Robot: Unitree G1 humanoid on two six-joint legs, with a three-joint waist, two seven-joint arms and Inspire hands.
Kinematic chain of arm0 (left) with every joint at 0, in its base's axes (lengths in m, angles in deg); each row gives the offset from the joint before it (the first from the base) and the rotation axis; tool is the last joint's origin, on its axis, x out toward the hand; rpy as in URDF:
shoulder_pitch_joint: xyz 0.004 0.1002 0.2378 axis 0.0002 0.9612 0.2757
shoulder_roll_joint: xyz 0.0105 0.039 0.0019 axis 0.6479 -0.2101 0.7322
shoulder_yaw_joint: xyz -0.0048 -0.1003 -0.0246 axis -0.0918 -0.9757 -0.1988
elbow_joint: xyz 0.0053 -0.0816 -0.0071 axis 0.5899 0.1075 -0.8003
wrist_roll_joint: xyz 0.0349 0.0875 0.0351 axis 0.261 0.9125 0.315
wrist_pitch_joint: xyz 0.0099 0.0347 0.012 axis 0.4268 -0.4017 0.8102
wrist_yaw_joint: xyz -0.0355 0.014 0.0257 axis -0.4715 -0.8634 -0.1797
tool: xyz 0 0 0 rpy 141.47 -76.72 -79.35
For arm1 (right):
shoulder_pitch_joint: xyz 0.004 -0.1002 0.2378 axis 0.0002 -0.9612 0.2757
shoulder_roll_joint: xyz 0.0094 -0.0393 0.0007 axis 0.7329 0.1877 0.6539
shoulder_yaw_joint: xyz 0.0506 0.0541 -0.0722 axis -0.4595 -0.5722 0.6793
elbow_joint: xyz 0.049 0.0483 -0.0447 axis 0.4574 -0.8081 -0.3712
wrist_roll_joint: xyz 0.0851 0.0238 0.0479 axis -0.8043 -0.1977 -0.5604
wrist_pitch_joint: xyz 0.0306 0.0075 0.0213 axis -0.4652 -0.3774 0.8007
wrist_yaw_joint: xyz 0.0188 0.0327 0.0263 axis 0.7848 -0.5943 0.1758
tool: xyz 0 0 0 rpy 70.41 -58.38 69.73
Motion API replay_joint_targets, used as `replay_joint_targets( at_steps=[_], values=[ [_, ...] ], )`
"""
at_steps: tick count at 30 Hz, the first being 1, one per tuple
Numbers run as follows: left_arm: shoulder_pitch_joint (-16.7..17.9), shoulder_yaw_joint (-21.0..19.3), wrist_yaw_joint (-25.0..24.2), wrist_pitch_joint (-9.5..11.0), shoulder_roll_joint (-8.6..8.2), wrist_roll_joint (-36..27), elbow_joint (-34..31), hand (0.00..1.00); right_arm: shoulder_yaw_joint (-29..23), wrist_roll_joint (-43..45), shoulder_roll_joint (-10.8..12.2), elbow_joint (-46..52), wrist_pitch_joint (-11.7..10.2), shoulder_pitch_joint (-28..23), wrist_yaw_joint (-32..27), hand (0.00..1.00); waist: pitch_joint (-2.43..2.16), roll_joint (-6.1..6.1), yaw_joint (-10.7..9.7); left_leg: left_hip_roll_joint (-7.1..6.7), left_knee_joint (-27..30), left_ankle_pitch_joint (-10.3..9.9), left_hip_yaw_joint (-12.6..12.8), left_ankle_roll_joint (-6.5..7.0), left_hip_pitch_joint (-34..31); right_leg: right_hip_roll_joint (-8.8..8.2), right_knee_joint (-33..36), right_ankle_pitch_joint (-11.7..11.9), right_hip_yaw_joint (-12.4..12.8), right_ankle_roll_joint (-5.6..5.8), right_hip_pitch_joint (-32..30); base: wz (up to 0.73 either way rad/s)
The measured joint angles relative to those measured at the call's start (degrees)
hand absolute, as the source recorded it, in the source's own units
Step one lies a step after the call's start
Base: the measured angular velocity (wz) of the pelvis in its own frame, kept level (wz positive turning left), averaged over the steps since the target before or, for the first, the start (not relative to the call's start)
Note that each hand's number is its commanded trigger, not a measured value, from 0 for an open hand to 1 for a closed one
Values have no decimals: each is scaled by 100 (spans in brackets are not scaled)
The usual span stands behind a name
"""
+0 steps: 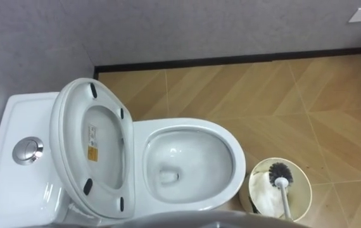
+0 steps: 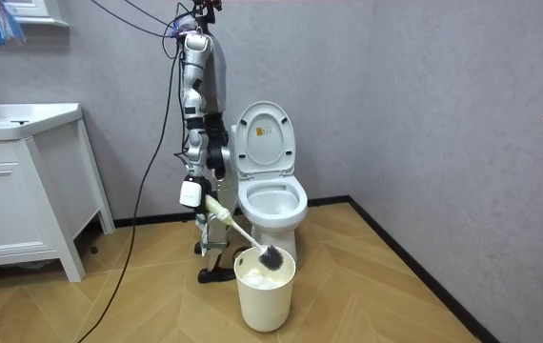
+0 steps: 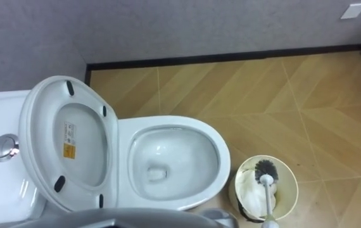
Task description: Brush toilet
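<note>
The robot stands close at the side of the toilet [image 2: 270, 205], at the room view's left of it, and looks down on the open bowl [image 1: 236, 152]; the seat [image 1: 63, 142] and the lid are up against the tank [image 1: 22, 107], so the way into the bowl is free from above. The brush [image 1: 284, 190] is not yet in the toilet; its dark head sits in the mouth of the bucket [image 1: 308, 190], which stands on the floor [image 1: 263, 95] just beside the front of the bowl, probably so that drops fall there and the path to the bowl is short. The handle goes on a slant up to the right hand [image 2: 216, 216]; in the room view this hand seems closed around the upper end of the handle, low beside the leg, which keeps the head down in the bucket. I judge the brushing has not begun; the next move is to lift the head over the rim and bring it across to the water.
</note>
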Motion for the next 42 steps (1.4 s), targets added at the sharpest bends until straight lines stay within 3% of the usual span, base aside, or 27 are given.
replay_joint_targets(
  at_steps=[7, 14, 24, 31, 42],
  values=[
    [-16, -3, -3, 44, -12, -1, 12, 0, -22, -1143, -1, -50, 24, 30, -11, 0, 0, -23, 24, -2, -3, 0, -21, 0, 73, 3, 8, -14, -2, -7, 65, 1],
    [-32, -228, -111, 53, -18, 9, 12, 0, -457, -2255, 3, -40, -31, 144, 120, 0, 8, -94, 3, -2, -4, 1, -35, -1, 58, 1, 6, -17, -21, -8, 56, 0],
    [-149, -230, -93, 146, -15, 3, -9, 0, -487, -3690, -1, 48, -102, 291, 326, 0, 8, -168, 20, 1, 22, 2, -53, -2, -77, 1, 33, -14, -66, -10, -59, 1],
    [-202, -243, -82, 179, -15, 1, 18, 0, -491, -4177, -11, 50, -211, 315, 369, 0, 9, -168, 25, 3, 19, 2, -41, -2, -89, -1, 31, -12, -91, -12, -54, 0],
    [-206, -294, -81, 256, -11, 1, 20, 0, -522, -4228, -166, 108, -353, 563, 268, 0, 8, -165, 20, -1, 21, 2, -56, -2, -96, -4, -2, -13, -92, -12, -65, 0]
  ],
)
